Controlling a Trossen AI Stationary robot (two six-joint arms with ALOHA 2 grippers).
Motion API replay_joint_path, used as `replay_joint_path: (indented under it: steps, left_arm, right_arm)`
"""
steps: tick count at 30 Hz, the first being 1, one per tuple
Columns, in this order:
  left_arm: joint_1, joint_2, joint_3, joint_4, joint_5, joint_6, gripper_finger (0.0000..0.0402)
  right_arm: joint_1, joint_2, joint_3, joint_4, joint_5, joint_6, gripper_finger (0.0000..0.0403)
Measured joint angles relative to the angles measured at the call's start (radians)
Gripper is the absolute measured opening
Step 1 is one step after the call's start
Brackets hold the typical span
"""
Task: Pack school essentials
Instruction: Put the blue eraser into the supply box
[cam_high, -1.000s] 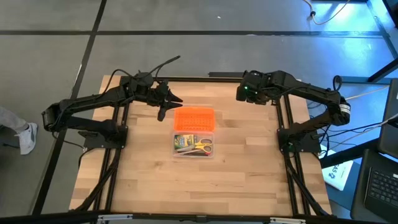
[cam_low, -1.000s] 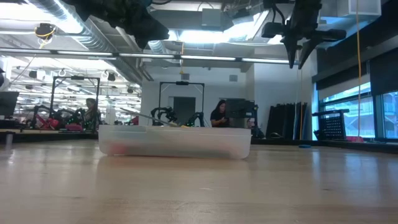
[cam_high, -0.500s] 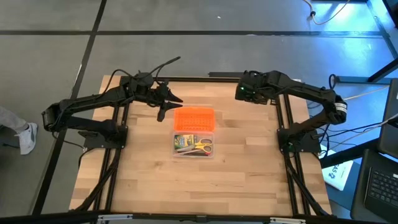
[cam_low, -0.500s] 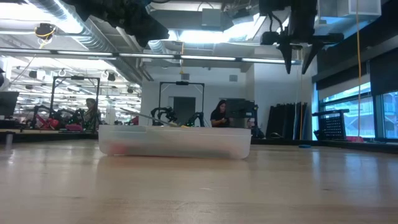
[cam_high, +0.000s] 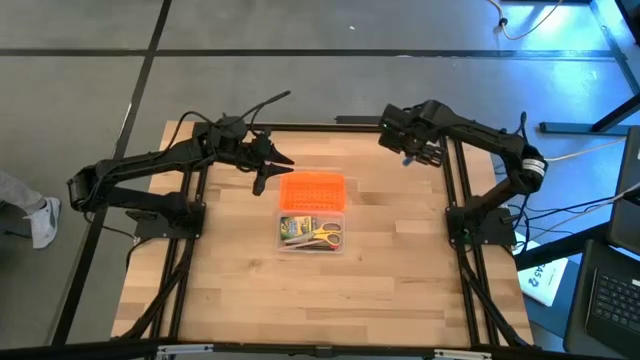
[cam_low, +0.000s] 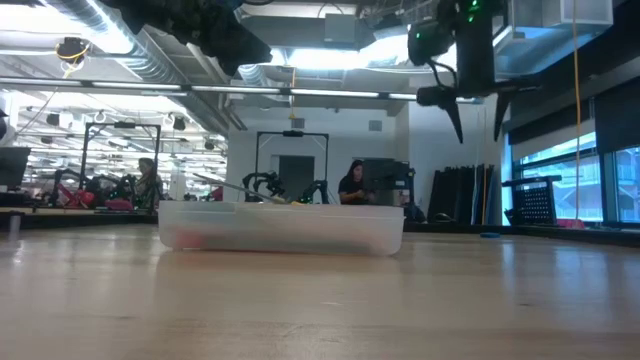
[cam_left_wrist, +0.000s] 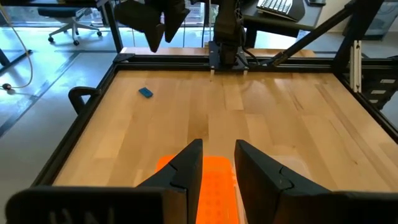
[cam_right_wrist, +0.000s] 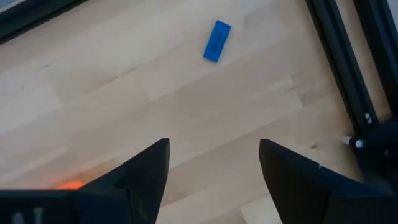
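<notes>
You could not read any words, numbers or signs in these pictures. The crayon box (cam_high: 297, 229) in the clear box (cam_high: 311, 243) had print on it, but it was too small for you to read.

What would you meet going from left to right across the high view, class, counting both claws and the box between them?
Left claw → clear box with its orange lid → right claw, open above the table's far right corner.
</notes>
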Motion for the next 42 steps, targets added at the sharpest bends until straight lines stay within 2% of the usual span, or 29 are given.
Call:
replay_joint_path:
  steps: [11,15,23,35,40,42]
  left_arm:
    - [0.0,0.0,0.0,0.0,0.0,0.0,0.0086]
    - [0.0,0.0,0.0,0.0,0.0,0.0,0.0086]
    - [0.0,0.0,0.0,0.0,-0.048,0.0,0.0086]
    - [0.0,0.0,0.0,-0.001,-0.048,0.0,0.0086]
    - [0.0,0.0,0.0,-0.001,-0.049,0.0,0.0086]
    - [0.0,0.0,0.0,0.0,-0.049,0.0,0.0086]
  right_arm:
    - [-0.148,0.146,0.0,0.037,-0.039,-0.035,0.0249]
    - [-0.208,0.19,0.0,0.078,-0.117,-0.116,0.0249]
    - [-0.259,0.261,-0.001,0.129,-0.163,-0.151,0.0249]
    - [-0.309,0.321,-0.004,0.113,-0.166,-0.215,0.0249]
    - [-0.306,0.321,-0.101,0.166,-0.18,-0.211,0.0249]
    - [-0.307,0.32,-0.15,0.22,-0.219,-0.208,0.0249]
